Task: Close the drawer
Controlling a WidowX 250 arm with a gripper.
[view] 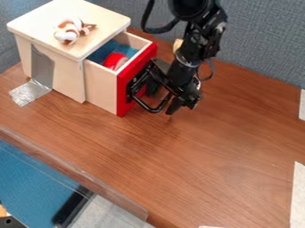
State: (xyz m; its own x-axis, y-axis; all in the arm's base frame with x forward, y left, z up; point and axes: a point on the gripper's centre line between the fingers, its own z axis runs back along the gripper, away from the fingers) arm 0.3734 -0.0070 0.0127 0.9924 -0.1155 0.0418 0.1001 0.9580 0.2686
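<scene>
Fingers, whether parted or gripping, you cannot tell, with your gripper (173, 99) by the black handle (154, 110) of the open drawer (101, 91).

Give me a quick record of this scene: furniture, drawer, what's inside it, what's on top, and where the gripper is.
furniture: wooden cabinet on a brown table
drawer: pulled open, wooden side, red front
inside drawer: red-and-white object, blue material
on top: small brown-and-white object
gripper: black, at the red front
tape: silver strip at the cabinet's base
</scene>
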